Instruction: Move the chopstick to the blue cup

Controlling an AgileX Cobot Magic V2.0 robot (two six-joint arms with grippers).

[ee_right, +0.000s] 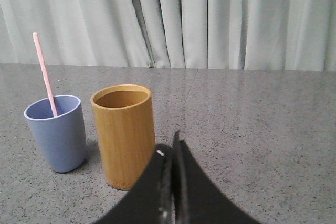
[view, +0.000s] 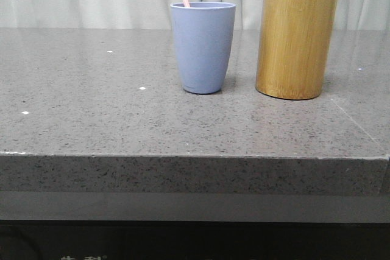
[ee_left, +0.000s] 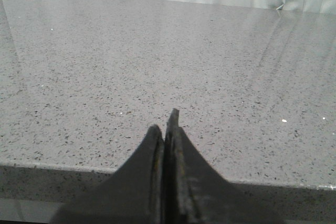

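The chopstick (ee_right: 44,74) stands inside the blue cup (ee_right: 55,132), its lower end hidden below the rim and its upper part leaning against the rim, which is what keeps so thin a stick from falling over. Judged from how things lie, the transfer looks finished.

From the right gripper (ee_right: 173,153), whose jaws are pressed together with nothing between them, the bamboo holder (ee_right: 123,135) stands just ahead and a little to one side, and the blue cup is just beyond that holder, close beside it but apart. The holder's mouth looks empty in the right wrist view, which fits a stick moved from one vessel to the other.

The left gripper (ee_left: 167,129) also has its jaws pressed together and empty, hanging over a bare stretch of the grey speckled surface (ee_left: 157,51) near its front edge, well away from both vessels. Both arms sit back and shut, likely so as not to knock the cup or the leaning stick. In the front view the chopstick's top runs out of frame above the cup.
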